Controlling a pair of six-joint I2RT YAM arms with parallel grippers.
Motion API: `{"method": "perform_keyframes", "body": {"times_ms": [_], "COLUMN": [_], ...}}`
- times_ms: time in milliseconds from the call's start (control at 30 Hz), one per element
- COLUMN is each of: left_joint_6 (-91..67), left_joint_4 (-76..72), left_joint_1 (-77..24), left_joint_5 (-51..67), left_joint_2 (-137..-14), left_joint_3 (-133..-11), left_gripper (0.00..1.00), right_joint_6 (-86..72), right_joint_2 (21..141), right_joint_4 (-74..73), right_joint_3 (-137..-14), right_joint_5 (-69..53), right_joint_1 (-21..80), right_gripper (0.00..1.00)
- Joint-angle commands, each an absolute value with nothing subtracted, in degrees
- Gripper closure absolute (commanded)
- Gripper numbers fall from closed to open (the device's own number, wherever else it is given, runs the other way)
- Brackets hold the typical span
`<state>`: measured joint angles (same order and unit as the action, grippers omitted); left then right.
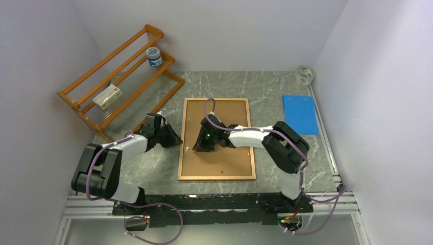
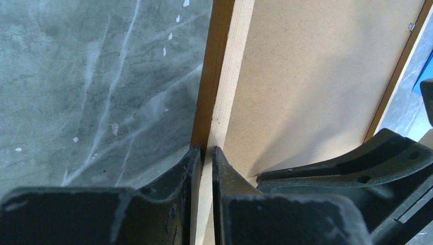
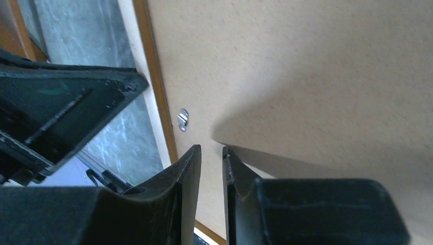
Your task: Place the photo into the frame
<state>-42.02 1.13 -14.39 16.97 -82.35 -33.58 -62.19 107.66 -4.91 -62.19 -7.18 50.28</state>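
Note:
The frame [image 1: 217,177] lies flat on the table, back up, with the plain brown backing board [image 1: 227,109] inside it. The photo is hidden. My left gripper [image 1: 176,140] is shut on the frame's left rail [image 2: 224,76]; the rail runs between its fingertips [image 2: 206,153]. My right gripper [image 1: 196,145] is low over the backing board [image 3: 306,61] near that left rail [image 3: 155,87], its jaws almost together with nothing between them [image 3: 212,153]. A small metal clip [image 3: 182,118] sits by the rail just ahead of it. The two grippers are close to each other.
An orange wooden rack [image 1: 117,76] stands at the back left with a jar [image 1: 153,56] and a small box [image 1: 107,96] on it. A blue sheet [image 1: 300,113] lies at the right. A tape roll [image 1: 305,75] sits in the back right corner.

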Motion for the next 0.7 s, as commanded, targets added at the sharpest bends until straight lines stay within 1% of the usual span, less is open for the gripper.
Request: {"method": "perform_keyframes", "body": {"times_ms": [0, 367, 667], "left_joint_6": [-39.5, -39.3, -38.8], "left_joint_4": [3.8, 3.6, 3.8], "left_joint_1": [-15.0, -15.0, -15.0], "left_joint_5": [17.8, 17.6, 17.0], "left_joint_2": [-84.4, -85.3, -85.7], "left_joint_3": [-31.6, -31.5, -31.7], "left_gripper": [0.86, 0.86, 0.86], "right_joint_6": [-64.9, -66.2, -62.3], "right_joint_2": [109.9, 115.6, 118.2], "right_joint_4": [-0.3, 5.8, 6.2], "right_joint_3": [-65.7, -67.4, -68.4], "right_joint_5": [-9.1, -15.6, -19.0], "right_joint_1": [50.7, 50.9, 50.9], "right_gripper": [0.76, 0.88, 0.94]}}
